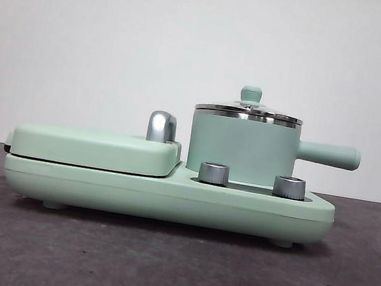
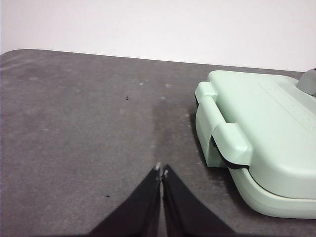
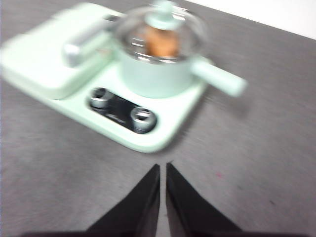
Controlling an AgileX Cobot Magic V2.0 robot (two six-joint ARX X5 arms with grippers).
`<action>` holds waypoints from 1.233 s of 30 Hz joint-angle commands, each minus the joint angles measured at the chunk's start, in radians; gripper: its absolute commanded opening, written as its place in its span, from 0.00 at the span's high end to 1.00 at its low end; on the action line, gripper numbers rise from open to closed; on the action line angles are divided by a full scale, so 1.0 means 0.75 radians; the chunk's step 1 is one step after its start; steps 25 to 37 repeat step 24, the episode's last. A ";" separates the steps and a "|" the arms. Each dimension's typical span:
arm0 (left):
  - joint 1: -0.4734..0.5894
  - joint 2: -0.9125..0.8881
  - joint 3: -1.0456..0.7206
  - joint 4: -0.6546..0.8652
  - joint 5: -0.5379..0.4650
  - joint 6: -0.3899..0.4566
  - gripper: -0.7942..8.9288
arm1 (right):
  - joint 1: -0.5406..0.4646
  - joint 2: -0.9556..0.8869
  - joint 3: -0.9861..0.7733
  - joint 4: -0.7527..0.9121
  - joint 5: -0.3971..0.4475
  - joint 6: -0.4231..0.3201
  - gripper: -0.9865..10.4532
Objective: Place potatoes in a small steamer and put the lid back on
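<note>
The small steamer (image 1: 244,150) stands on the right half of the mint-green cooker base, its straight handle pointing right. The lid (image 1: 249,109) sits on its steel rim, knob up. In the right wrist view the steamer (image 3: 158,71) and lid (image 3: 160,27) are blurred, and the orange-brown potato (image 3: 160,43) shows inside through the glass. My right gripper (image 3: 163,168) is shut and empty above the grey table in front of the cooker. My left gripper (image 2: 161,171) is shut and empty above the table beside the grill's end. Neither gripper shows in the front view.
The flat mint-green grill plate (image 1: 96,146) with chrome handle (image 1: 162,126) fills the left half of the base (image 1: 167,197); its hinge end shows in the left wrist view (image 2: 256,143). Two steel knobs (image 1: 214,174) (image 1: 289,187) sit at the front. A white wall stands behind.
</note>
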 commanded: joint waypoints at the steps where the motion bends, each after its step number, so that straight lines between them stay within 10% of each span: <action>1: 0.003 -0.003 -0.024 0.014 0.000 0.019 0.91 | -0.068 -0.057 -0.042 0.064 0.007 -0.042 0.90; 15: 0.003 -0.003 -0.024 0.014 -0.001 0.018 0.91 | -0.400 -0.543 -0.915 0.752 -0.015 -0.025 0.90; 37: 0.003 -0.002 -0.024 0.015 0.000 0.018 0.91 | -0.434 -0.556 -1.084 0.988 -0.036 0.010 0.90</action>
